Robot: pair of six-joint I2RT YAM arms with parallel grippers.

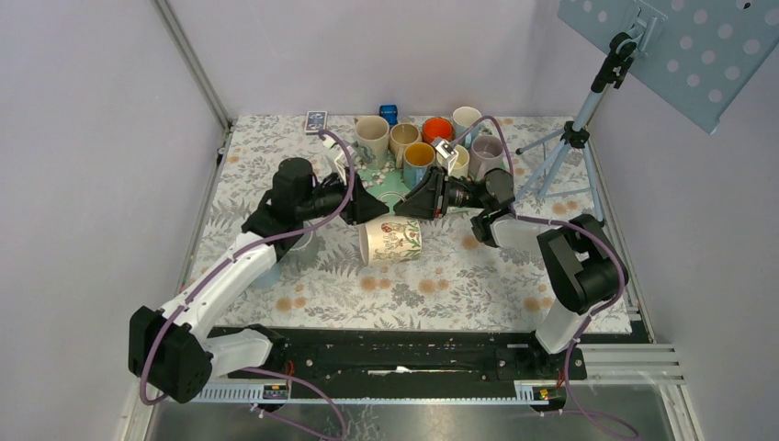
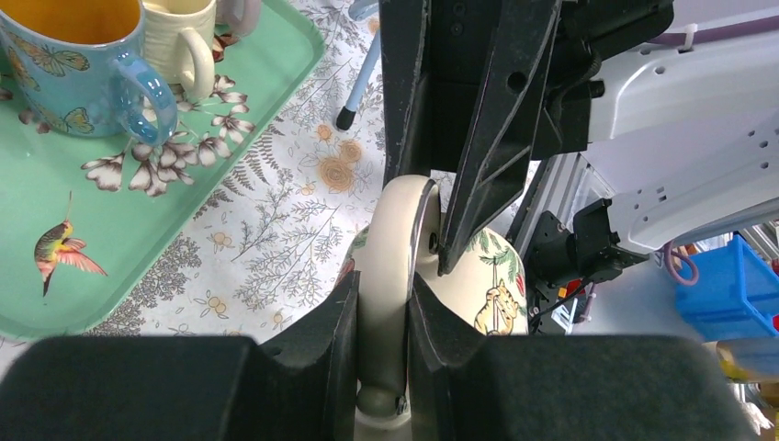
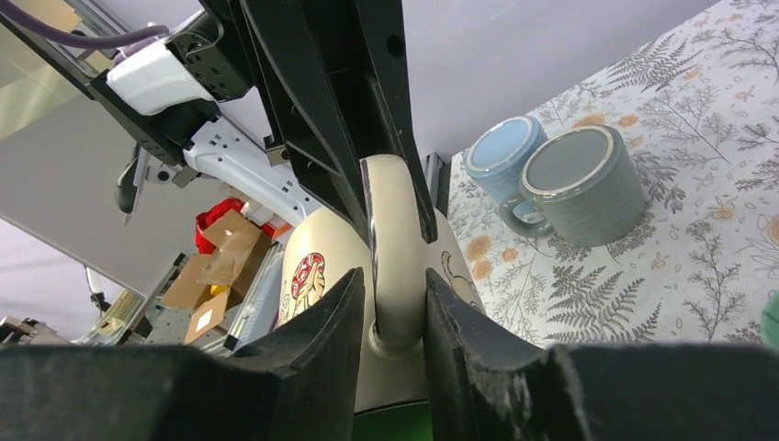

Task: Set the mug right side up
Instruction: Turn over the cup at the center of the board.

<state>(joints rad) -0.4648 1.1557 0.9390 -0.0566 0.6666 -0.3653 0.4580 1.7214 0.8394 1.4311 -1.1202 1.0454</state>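
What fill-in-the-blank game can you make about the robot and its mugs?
1. The cream mug is held on its ____.
2. The left hand and the right hand both have the mug's ____ between their fingers.
3. The blue butterfly mug stands on a ____ tray.
Missing words: side, handle, green.

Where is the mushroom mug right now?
Top view: the mushroom mug is held on its side above mid-table, just in front of the green tray, handle pinched by the left fingers and right fingers.
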